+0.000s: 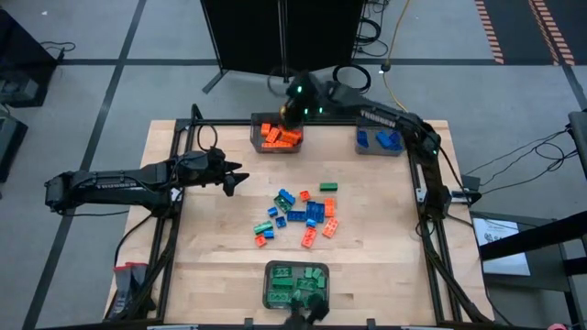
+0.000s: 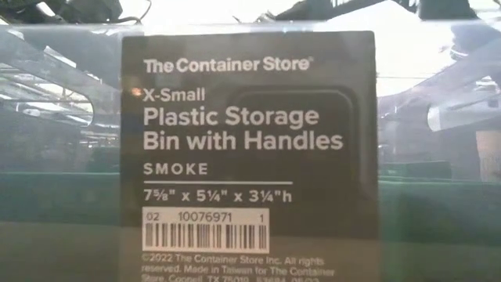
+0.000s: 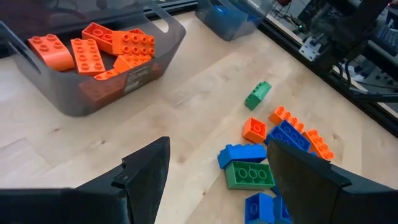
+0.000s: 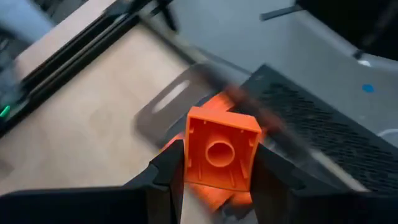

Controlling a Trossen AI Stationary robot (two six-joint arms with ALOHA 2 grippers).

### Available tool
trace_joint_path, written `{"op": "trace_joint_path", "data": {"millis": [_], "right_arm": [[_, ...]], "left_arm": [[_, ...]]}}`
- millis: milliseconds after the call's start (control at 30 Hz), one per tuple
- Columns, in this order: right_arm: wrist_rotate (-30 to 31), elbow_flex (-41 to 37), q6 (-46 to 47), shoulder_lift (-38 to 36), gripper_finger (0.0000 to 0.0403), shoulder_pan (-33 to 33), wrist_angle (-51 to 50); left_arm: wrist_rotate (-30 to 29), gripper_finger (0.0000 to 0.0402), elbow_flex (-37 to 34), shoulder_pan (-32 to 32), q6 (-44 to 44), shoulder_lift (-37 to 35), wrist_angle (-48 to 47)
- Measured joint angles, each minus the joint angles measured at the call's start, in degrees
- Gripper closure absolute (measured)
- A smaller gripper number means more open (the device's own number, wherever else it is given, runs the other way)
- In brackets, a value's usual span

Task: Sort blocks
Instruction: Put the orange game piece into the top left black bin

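We are partway: right gripper (image 4: pixel 214 165) clamps an orange block (image 4: pixel 219 152) over the twelve-o'clock orange bin (image 1: pixel 258 141); left gripper (image 3: pixel 217 180) gapes (empty); the mixed pile (image 1: pixel 303 215) remains.

A counter (image 1: pixel 211 247) carries three bins. Two sit along its far edge: one bin (image 1: pixel 256 139) left of centre, another bin (image 1: pixel 359 147) to its right. A third bin (image 1: pixel 271 298) sits at the near edge, centred. Each holds blocks. A loose cluster of blocks (image 1: pixel 301 216) lies on the counter's middle, between them. The left claw (image 1: pixel 237 180) hovers left of the cluster. The right claw (image 1: pixel 292 114) hangs above the far left bin, gripping a block (image 4: pixel 221 149).
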Motion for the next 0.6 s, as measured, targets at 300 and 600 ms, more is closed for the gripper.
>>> {"op": "trace_joint_path", "data": {"millis": [300,600], "right_arm": [[-5.09,4.15,2.64,7.43,0.0285,-4.60,-2.80],[-4.76,4.10,2.75,9.83,0.0285,-4.07,-7.36]], "left_arm": [[-1.97,0.0132,0.00,0.02,0.00,0.00,0.00],[-1.97,0.0132,-0.01,0.02,-0.08,0.00,0.01]]}}
